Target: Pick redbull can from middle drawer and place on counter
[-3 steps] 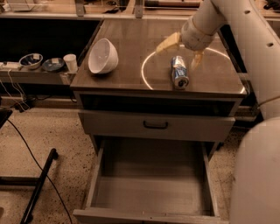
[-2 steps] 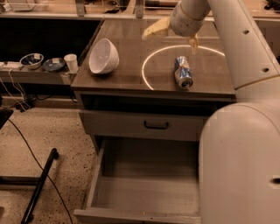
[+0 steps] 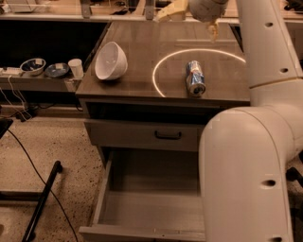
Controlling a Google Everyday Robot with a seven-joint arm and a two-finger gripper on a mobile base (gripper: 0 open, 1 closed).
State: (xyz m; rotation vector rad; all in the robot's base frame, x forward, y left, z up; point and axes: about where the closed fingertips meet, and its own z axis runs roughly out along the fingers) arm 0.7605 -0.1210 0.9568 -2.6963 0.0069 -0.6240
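Note:
The redbull can [image 3: 195,78] lies on its side on the counter [image 3: 142,42], inside the white circle line [image 3: 161,64], with its silver end facing forward. My gripper [image 3: 189,21] is up at the back of the counter, above and behind the can and apart from it. It is open and empty; one pale finger [image 3: 166,12] points left, the other [image 3: 213,30] points down. The middle drawer [image 3: 118,208] is pulled out low at the front, and its visible bottom is bare. My arm hides the drawer's right part.
A white bowl [image 3: 111,60] lies tilted on the counter's left side. A closed drawer front with a black handle [image 3: 168,136] sits above the open drawer. A side shelf at left holds small bowls [image 3: 33,65] and a white cup [image 3: 75,67]. A black stand leg [image 3: 42,201] lies on the floor.
My gripper has risen and drawn back from the can toward the counter's far edge, fingers spread. The can stays lying inside the circle.

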